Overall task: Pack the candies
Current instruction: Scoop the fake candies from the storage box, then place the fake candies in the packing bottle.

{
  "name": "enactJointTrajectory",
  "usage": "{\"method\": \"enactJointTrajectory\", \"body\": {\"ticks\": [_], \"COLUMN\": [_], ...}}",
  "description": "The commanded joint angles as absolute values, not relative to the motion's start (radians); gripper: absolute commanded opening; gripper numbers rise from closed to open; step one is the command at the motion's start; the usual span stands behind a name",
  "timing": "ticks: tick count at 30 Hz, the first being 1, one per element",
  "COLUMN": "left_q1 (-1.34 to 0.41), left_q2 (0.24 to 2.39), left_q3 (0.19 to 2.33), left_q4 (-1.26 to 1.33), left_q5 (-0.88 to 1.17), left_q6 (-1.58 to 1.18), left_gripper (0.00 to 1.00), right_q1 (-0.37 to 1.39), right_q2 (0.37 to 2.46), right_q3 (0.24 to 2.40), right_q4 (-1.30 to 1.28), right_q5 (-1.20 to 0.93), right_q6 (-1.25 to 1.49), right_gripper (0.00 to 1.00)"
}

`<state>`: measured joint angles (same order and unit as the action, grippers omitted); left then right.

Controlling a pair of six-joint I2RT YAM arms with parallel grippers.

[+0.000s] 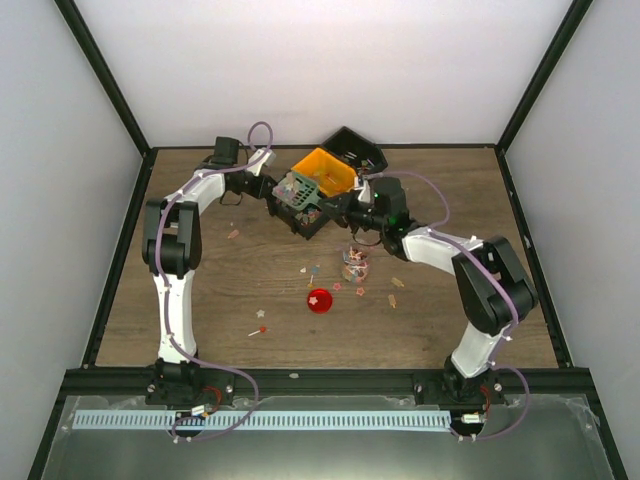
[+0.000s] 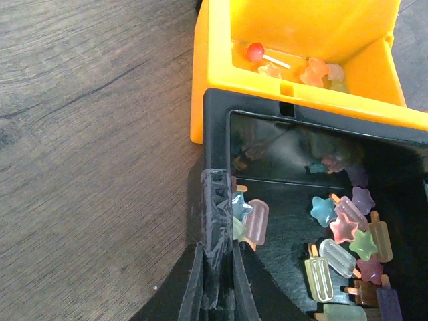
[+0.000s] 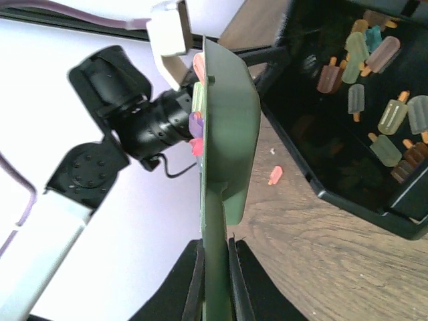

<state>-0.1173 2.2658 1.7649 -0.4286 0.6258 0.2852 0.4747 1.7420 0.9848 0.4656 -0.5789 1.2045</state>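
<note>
Candies sit in green scoop ahead of right end effector grasping it; left end effector clenches black bin by its wall.

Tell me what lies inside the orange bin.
In the orange bin lie a red lollipop and a few pale candies. Its near wall covers part of the floor; more may lie there.

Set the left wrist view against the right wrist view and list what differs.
Left wrist only: the orange bin with a red lollipop inside, and the left jaws shut on a wall of the black bin. Right wrist only: the green scoop clamped in the right jaws, one loose candy on the table. Both: the black bin holding popsicle candies.
</note>
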Motion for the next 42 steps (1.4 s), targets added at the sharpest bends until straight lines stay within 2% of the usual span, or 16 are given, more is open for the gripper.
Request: {"method": "enactJointTrajectory", "body": {"ticks": [1, 10, 12, 16, 23, 28, 30, 34, 42], "left_q1": [-0.107, -0.107, -0.107, -0.107, -0.107, -0.11, -0.111, -0.113, -0.113], "left_q2": [2.312, 2.3, 2.281, 2.258, 2.26, 2.252, 2.245, 2.244, 2.235], "left_q3": [1.746, 1.726, 1.698, 1.671, 1.67, 1.655, 1.646, 1.644, 1.634], "left_q4": [-0.45, -0.44, -0.419, -0.398, -0.398, -0.386, -0.371, -0.362, -0.353], "left_q5": [0.564, 0.565, 0.571, 0.576, 0.573, 0.552, 0.543, 0.546, 0.534], "left_q6": [0.258, 0.244, 0.245, 0.239, 0.224, 0.215, 0.206, 0.199, 0.213], "left_gripper": [0.04, 0.04, 0.04, 0.04, 0.04, 0.04, 0.08, 0.22, 0.34], "right_q1": [0.437, 0.275, 0.269, 0.259, 0.171, 0.075, 0.025, -0.068, -0.099], "right_q2": [1.67, 1.469, 1.471, 1.514, 1.47, 1.338, 1.279, 1.144, 0.957], "right_q3": [0.948, 0.704, 0.7, 0.691, 0.661, 0.601, 0.565, 0.5, 0.546], "right_q4": [0.574, 0.665, 0.648, 0.771, 0.728, 0.629, 0.595, 0.478, 0.093], "right_q5": [-0.637, -0.737, -0.747, -0.838, -0.9, -0.942, -0.984, -1.036, -1.009], "right_q6": [1.252, 1.304, 1.285, 1.331, 1.289, 1.243, 1.236, 1.196, 0.948], "right_gripper": [0.01, 0.01, 0.01, 0.01, 0.01, 0.01, 0.01, 0.01, 0.01]}}
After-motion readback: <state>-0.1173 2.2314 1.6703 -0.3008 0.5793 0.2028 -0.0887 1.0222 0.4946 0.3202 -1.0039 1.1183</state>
